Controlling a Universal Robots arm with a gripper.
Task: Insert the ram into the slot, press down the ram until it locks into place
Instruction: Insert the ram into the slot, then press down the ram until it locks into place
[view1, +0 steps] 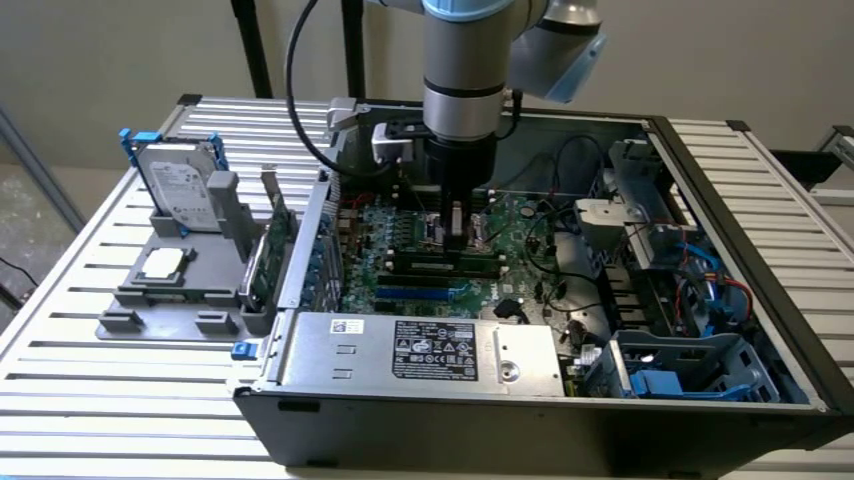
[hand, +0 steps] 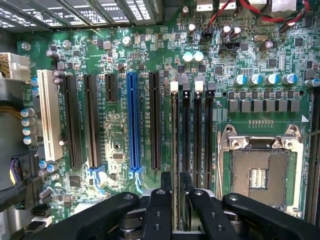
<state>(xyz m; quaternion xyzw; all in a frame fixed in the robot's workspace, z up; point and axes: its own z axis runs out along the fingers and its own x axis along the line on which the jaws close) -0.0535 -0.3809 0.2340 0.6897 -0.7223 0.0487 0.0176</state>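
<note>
My gripper (view1: 462, 240) reaches straight down into the open computer case, low over the green motherboard (view1: 400, 225). In the wrist view its black fingers (hand: 159, 210) are partly open around the ram (hand: 175, 150), a thin dark stick seen edge-on. The ram lies along the slot with the white end clip (hand: 174, 86), the one of the parallel black memory sockets that is nearest the expansion sockets. The ram hides that slot's channel, and I cannot tell how deep it sits. Three more black memory sockets (hand: 197, 135) lie beside it.
A bright-blue socket (hand: 132, 120) and black expansion sockets (hand: 91, 120) lie on one side, the CPU socket (hand: 260, 175) on the other. The silver power supply (view1: 414, 350) fills the case's near side, with cables and drive cages at the exterior view's right. A hard drive (view1: 180, 185) stands outside the case on a grey fixture.
</note>
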